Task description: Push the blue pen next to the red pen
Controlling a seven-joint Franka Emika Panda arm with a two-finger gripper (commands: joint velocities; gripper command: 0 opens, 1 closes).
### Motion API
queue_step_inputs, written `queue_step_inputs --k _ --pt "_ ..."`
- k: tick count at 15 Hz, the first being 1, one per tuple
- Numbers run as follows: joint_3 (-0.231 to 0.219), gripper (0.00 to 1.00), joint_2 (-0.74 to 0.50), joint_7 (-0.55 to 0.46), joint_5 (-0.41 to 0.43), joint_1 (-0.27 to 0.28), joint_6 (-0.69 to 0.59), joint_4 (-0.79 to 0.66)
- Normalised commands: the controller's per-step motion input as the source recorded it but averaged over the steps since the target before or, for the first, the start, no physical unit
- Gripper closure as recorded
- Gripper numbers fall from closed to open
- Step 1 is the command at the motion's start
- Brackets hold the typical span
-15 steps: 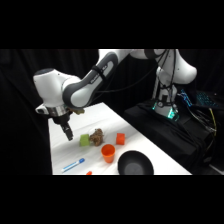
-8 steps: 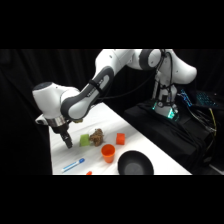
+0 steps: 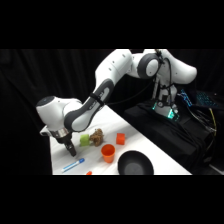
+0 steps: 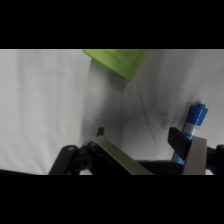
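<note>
Blue pen (image 3: pixel 73 164) lies near the table's (image 3: pixel 107 120) front left, the gripper (image 3: pixel 71 148) just behind it.
The wrist view shows fingers spread, clasping nothing, pen (image 4: pixel 191 128) beside the right one; the side view alone shows the red pen's tip (image 3: pixel 89 173) right of it.

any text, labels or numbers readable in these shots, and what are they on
None: no word, label, brand, number or sign can be read in either view.
Short pale blue pen with a darker blue end: no print visible.
Small orange plastic cup: plain.
White robot arm: no legible marking.
Equipment with teal lights behind the table: too blurred to read.
</note>
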Motion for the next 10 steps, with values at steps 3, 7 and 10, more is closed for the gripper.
queue_step_inputs --k 3,7,10 --pt "0.007 0.00 0.20 -0.09 0.054 0.026 -0.14 0.37" --pt "-0.003 0.00 0.16 -0.06 0.030 0.065 -0.14 0.35" --pt "0.003 0.00 0.16 -0.05 0.017 0.092 -0.16 0.34"
